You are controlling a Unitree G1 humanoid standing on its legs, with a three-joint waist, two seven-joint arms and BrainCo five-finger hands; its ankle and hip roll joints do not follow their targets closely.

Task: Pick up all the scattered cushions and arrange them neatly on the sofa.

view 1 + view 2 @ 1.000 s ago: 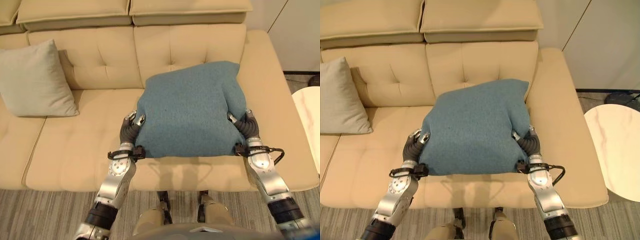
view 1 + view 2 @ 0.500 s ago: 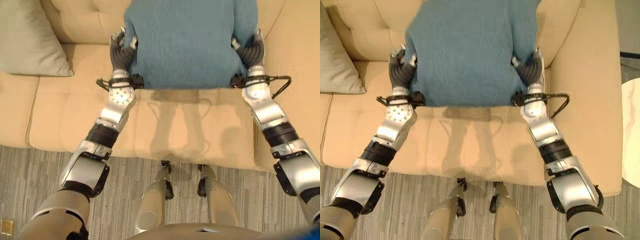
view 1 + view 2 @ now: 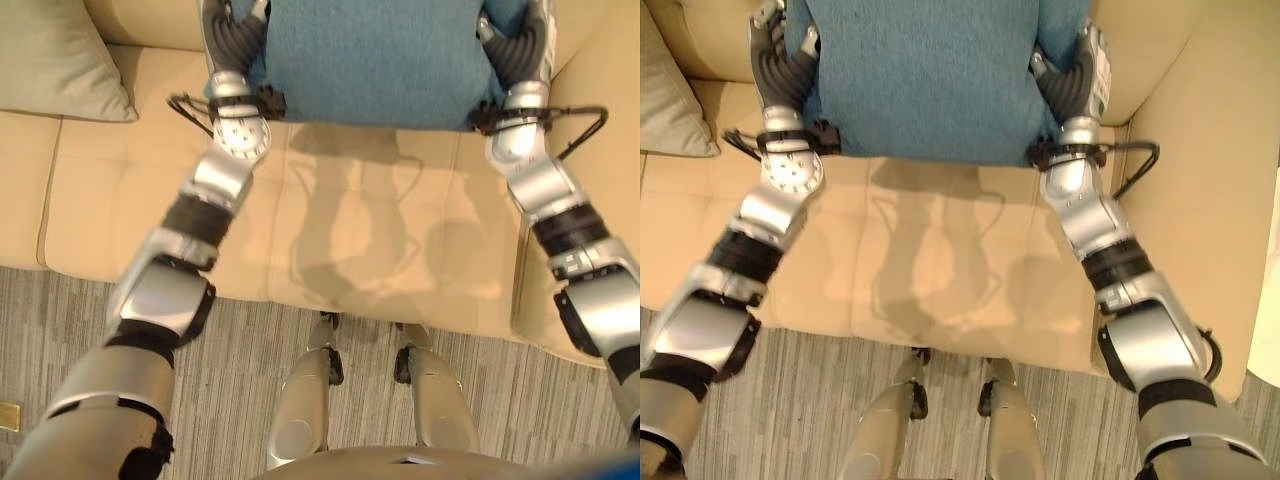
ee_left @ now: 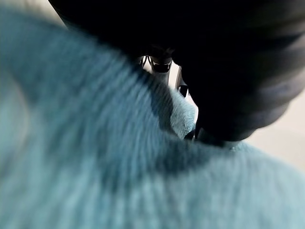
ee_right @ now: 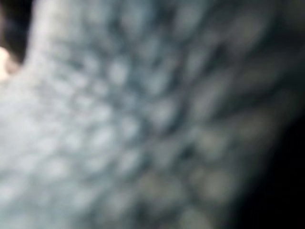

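Note:
I hold a blue cushion (image 3: 370,60) between both hands over the beige sofa's seat (image 3: 350,230), close to the backrest. My left hand (image 3: 232,40) grips its left edge and my right hand (image 3: 520,50) grips its right edge, fingers and thumbs curled onto the fabric. Both arms are stretched far forward. The blue fabric (image 4: 95,157) lies right against the left hand in its wrist view, and the same weave (image 5: 143,119) presses up to the right wrist camera. A grey cushion (image 3: 50,60) leans on the sofa to the left.
The sofa's right armrest (image 3: 1210,200) runs beside my right arm. Striped grey carpet (image 3: 240,350) lies in front of the sofa. The seat between the grey cushion and the blue one is bare.
My arms have reached further forward, carrying the blue cushion toward the backrest. The head camera has tipped down, so the whole picture has shifted.

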